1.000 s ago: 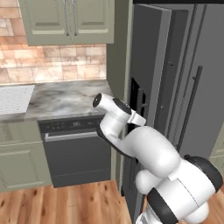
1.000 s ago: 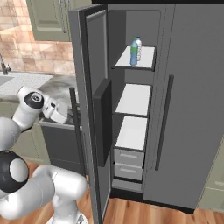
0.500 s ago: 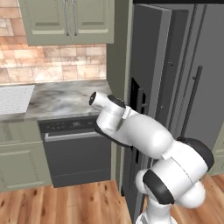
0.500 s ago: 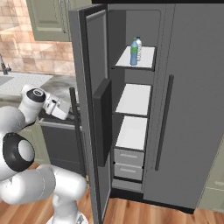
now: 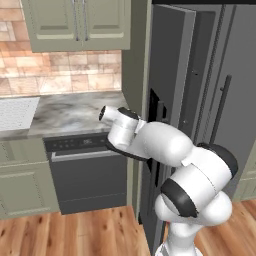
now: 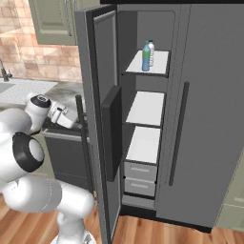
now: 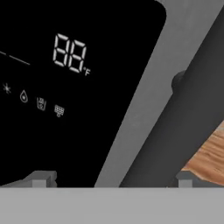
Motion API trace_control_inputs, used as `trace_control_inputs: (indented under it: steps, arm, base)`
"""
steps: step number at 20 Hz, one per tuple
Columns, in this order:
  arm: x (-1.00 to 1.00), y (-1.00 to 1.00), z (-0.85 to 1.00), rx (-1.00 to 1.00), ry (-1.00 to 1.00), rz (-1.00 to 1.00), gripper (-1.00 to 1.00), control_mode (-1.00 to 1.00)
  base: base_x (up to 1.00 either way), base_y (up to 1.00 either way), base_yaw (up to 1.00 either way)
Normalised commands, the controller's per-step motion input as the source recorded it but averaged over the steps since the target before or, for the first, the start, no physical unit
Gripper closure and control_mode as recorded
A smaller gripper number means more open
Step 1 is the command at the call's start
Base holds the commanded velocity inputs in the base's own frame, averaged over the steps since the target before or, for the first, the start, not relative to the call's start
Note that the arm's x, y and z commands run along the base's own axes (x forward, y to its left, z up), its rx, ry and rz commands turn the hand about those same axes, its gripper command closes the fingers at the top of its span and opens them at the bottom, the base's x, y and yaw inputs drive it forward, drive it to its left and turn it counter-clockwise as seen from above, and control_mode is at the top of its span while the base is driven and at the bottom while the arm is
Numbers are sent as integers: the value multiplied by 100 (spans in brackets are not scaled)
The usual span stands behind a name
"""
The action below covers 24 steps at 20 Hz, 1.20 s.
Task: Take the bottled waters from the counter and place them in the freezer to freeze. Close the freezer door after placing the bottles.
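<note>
Both bottled waters stand on the top shelf of the open freezer [image 6: 145, 102]: the blue one [image 6: 146, 57] in front, the clear one [image 6: 151, 51] just behind it. The freezer door [image 6: 101, 62] stands swung wide open. My gripper [image 6: 66, 117] sits at the door's outer face, beside the long handle [image 6: 86, 143]. In the hand view my gripper [image 7: 113, 179] is open and holds nothing. It is close to the black dispenser panel [image 7: 65, 87], and the dark handle [image 7: 175, 127] runs slantwise on the right. The counter [image 5: 70, 112] lies left of the door.
A black-fronted dishwasher [image 5: 85, 170] sits under the counter beside the open door [image 5: 167, 75]. The white drainboard [image 5: 15, 112] is at the far left. The right-hand refrigerator door [image 6: 209, 119] is closed. Wood floor [image 5: 75, 230] lies below.
My elbow and upper arm have swung left and forward in front of the door's edge. The hand has stayed by the door's outer face with the jaws open. The bottles have not moved.
</note>
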Motion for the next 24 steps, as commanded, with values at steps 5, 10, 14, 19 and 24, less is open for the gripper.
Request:
trace_control_inputs:
  steps: [5,10,14,19,24]
  arm:
    - [-1,-24,0,-2,4,-7,-100,-100]
    - [0,-67,0,0,2,-2,-100,-100]
    - [0,-70,16,5,-1,0,-100,-100]
    - [0,-72,24,18,-5,2,-100,-100]
    - [0,-65,15,24,-1,7,-100,-100]
  base:
    - [0,0,0]
    - [0,0,0]
    - [0,0,0]
    - [0,0,0]
    - [0,0,0]
